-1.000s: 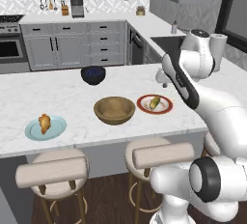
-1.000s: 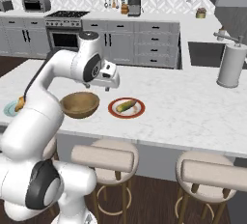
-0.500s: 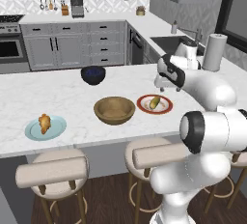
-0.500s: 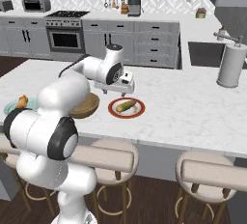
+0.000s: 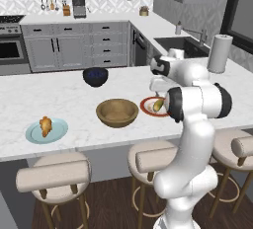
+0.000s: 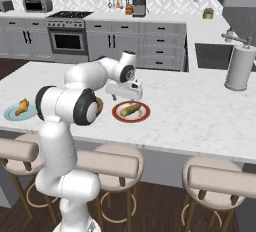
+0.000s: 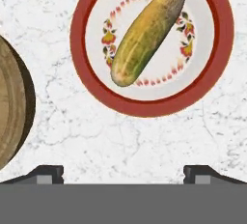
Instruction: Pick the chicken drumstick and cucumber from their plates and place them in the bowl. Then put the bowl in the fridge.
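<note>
- We recorded the claw (image 6: 123, 94) above the marble desk (image 5: 74, 99), over the near side of the red-rimmed plate (image 7: 82, 39); its fingers stood wide apart and held nothing.
- We found the cucumber (image 7: 147, 32) lying at a slant across the middle of that plate, apart from both fingertips (image 7: 46, 174).
- We noted the wooden bowl (image 5: 117, 112) just beside the red-rimmed plate on the desk, nothing visible inside it.
- We listed the chicken drumstick (image 5: 45, 125) on the light blue plate (image 5: 33, 135), well apart from the bowl, near the desk's front edge.
- We saw a dark blue bowl (image 5: 95, 76) farther back on the desk, behind the wooden one.
- We counted a paper towel roll (image 6: 240, 68) upright beside the sink (image 5: 183, 48).
- We marked padded stools (image 5: 54, 178) along the desk's front.
</note>
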